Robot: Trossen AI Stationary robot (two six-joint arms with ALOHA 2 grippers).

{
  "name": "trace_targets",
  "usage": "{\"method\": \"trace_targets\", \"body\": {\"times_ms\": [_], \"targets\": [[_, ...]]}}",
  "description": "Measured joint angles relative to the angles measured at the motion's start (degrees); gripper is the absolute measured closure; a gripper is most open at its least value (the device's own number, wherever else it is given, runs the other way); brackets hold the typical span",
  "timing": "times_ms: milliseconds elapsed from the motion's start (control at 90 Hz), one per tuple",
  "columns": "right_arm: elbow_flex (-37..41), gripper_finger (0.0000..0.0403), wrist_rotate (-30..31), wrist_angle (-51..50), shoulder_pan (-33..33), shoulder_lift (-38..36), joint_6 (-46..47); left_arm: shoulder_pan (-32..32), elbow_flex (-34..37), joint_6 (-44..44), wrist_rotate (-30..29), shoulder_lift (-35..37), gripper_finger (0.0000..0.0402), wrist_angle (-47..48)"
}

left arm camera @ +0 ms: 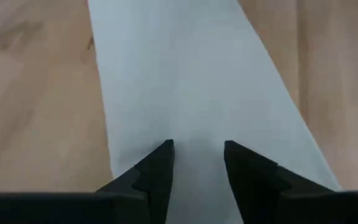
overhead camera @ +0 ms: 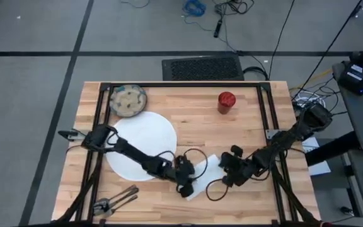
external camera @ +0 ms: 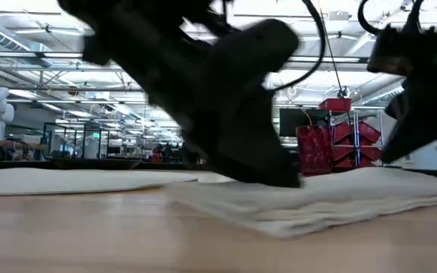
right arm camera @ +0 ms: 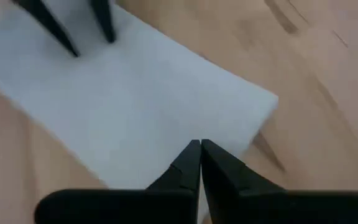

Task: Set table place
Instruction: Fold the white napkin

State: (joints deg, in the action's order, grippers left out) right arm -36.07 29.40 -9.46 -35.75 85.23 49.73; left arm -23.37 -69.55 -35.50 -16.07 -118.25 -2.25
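Overhead, left to right: the dark cutlery [overhead camera: 115, 203] lies at the near left corner of the table [overhead camera: 194, 110], well to the left of both claws; the speckled bowl [overhead camera: 128, 101] sits at the far left, touching the rim of the large white plate [overhead camera: 137, 135]. The left gripper [overhead camera: 186, 186] reaches past the plate's near right edge onto the white napkin [overhead camera: 207, 170], which lies near the table's front, between the two claws. The right gripper [overhead camera: 227, 179] meets the napkin's right side, and the red cup [overhead camera: 226, 101] stands well beyond it, toward the far edge. The left wrist view alone shows the left gripper [left arm camera: 197, 155] with its fingers [left arm camera: 157, 168] moderately apart, tips down on the napkin [left arm camera: 191, 81] and nothing between them. The right wrist view alone shows the right gripper [right arm camera: 201, 155] with fingers pressed together at the napkin [right arm camera: 135, 106] near its corner; whether cloth is pinched cannot be told. The low view adds the napkin [external camera: 332, 199] as a folded, layered stack lying flat on the wood.
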Motion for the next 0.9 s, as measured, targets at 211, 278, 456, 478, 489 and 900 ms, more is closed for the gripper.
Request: {"method": "trace_targets", "body": {"times_ms": [211, 278, 456, 478, 489, 900], "targets": [[-0.07, 0.0403, 1.14, 9.49, 0.06, 7.92, -2.32, -2.82, -0.14, -0.45, -16.64, 12.68, 0.0269, 24.86], [-0.07, 0.0403, 1.07, 11.71, 0.05, 11.06, -0.79, -3.25, -0.04, -4.02, -19.64, 15.22, 0.0269, 33.39], [-0.46, 0.0403, 0.66, 15.81, -1.65, 15.19, 2.57, -2.71, -0.1, -12.95, -21.67, 18.93, 0.0269, 50.76], [-0.45, 0.0403, 0.57, 15.9, -2.02, 15.19, 2.75, -2.4, -0.1, -13.64, -21.4, 18.81, 0.0269, 52.76], [-0.44, 0.0403, 0.47, 15.94, -2.19, 15.18, 2.8, -2.19, -0.1, -13.85, -21.1, 18.73, 0.0269, 53.81], [-4.83, 0.0403, -1.24, 14.51, -5.54, 10.5, -3.62, 11.29, 13.61, -12.21, -4.98, 18.23, 0.0269, 52.47]]}}
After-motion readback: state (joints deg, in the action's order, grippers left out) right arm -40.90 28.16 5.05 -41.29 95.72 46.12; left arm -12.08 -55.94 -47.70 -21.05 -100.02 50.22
